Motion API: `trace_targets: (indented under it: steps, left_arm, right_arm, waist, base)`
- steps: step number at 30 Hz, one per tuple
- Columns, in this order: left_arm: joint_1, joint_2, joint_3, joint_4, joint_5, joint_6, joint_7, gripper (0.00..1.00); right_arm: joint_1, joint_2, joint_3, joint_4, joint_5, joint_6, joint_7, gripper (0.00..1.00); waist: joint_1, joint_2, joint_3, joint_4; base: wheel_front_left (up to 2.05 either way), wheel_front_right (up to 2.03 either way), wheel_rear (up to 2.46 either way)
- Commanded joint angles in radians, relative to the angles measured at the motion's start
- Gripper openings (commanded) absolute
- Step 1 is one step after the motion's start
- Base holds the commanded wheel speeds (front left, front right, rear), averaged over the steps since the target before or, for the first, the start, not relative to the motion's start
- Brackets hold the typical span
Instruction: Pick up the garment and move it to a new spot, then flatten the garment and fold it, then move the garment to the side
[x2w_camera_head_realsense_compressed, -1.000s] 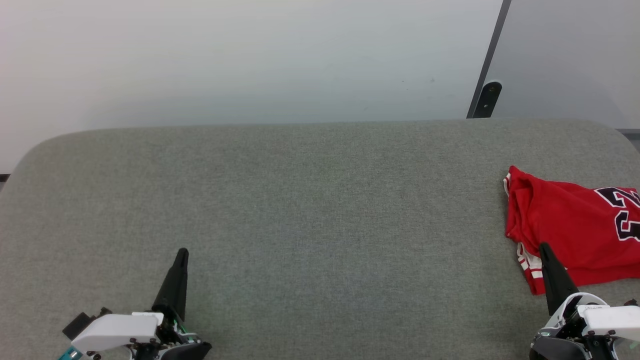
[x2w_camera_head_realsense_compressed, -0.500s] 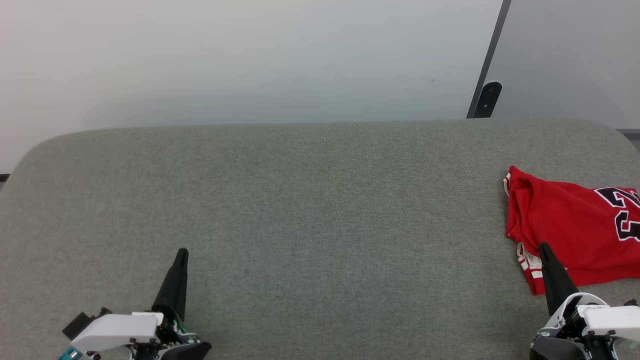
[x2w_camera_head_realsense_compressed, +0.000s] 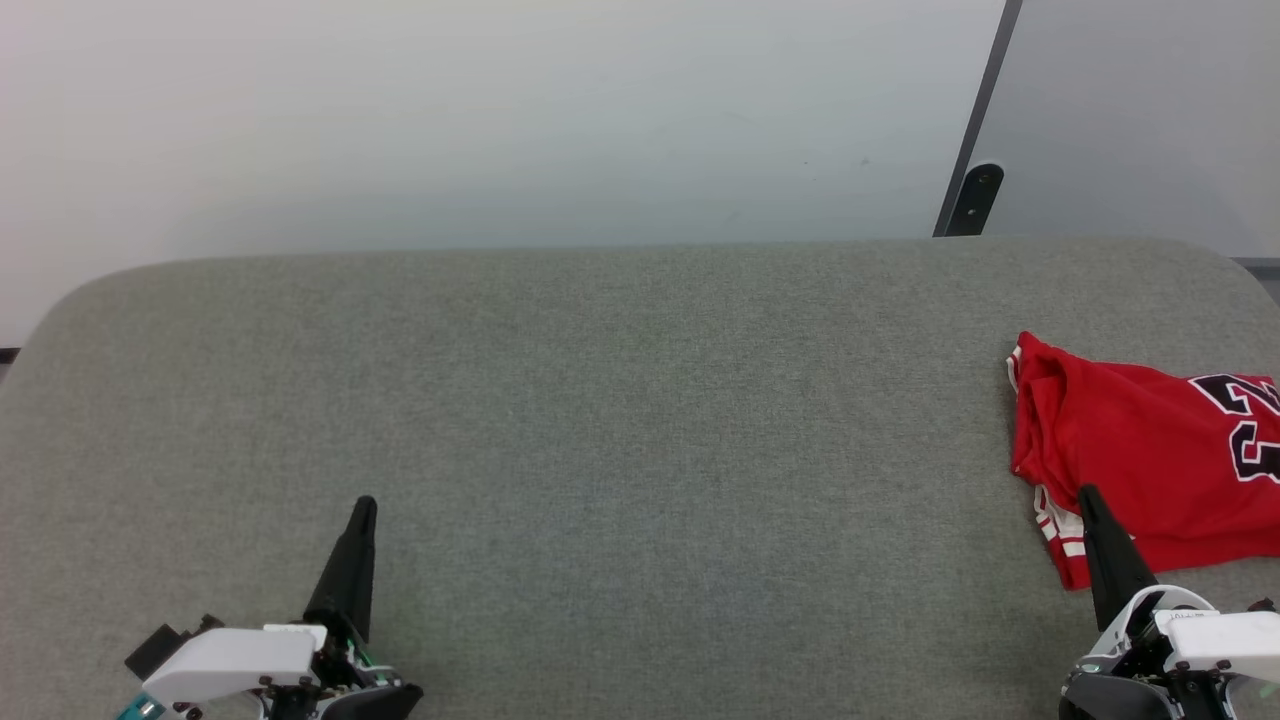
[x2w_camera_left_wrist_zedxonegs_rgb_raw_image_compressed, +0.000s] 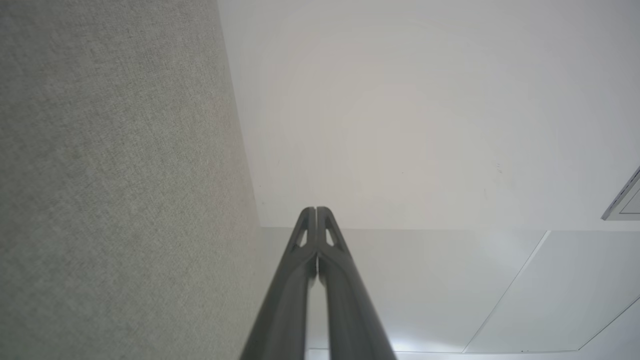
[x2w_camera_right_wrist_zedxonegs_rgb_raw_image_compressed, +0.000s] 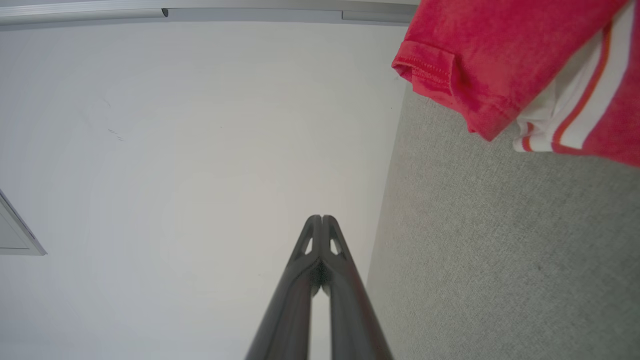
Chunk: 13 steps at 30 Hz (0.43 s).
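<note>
Dark tapered fingers of the left end effector (x2w_camera_head_realsense_compressed: 364, 505) are pressed together and hold nothing, pointing up from the lower left over the grey felt table (x2w_camera_head_realsense_compressed: 640, 400). The right end effector (x2w_camera_head_realsense_compressed: 1086, 493), likewise pressed together and unladen, rises at lower right just beside the garment (x2w_camera_head_realsense_compressed: 1150, 460), apart from it. The red garment lies rumpled at the table's right side, cut by the frame. Open felt spans between both arms to the far edge.

Black numbers (x2w_camera_head_realsense_compressed: 1248, 425) on the garment (x2w_camera_head_realsense_compressed: 1130, 450) — cut off, unreadable.
</note>
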Motion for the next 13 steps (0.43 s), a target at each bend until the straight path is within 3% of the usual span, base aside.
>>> trace_targets:
  steps: [1,13]
  left_arm:
    - [-0.011,-0.002,0.003,0.001,0.005,-0.005,0.0,0.0]
    - [-0.011,-0.002,0.004,0.001,0.006,-0.005,0.001,0.0]
  right_arm:
    - [-0.005,0.003,0.0,0.001,0.004,-0.001,-0.002,0.0]
    - [-0.005,0.003,0.0,0.001,0.004,-0.001,-0.002,0.0]
  waist:
    - [-0.0001,-0.0001,0.0,0.0]
    - [-0.0001,-0.0001,0.0,0.0]
  base:
    - [0.0,0.0,0.0]
    - [0.0,0.0,0.0]
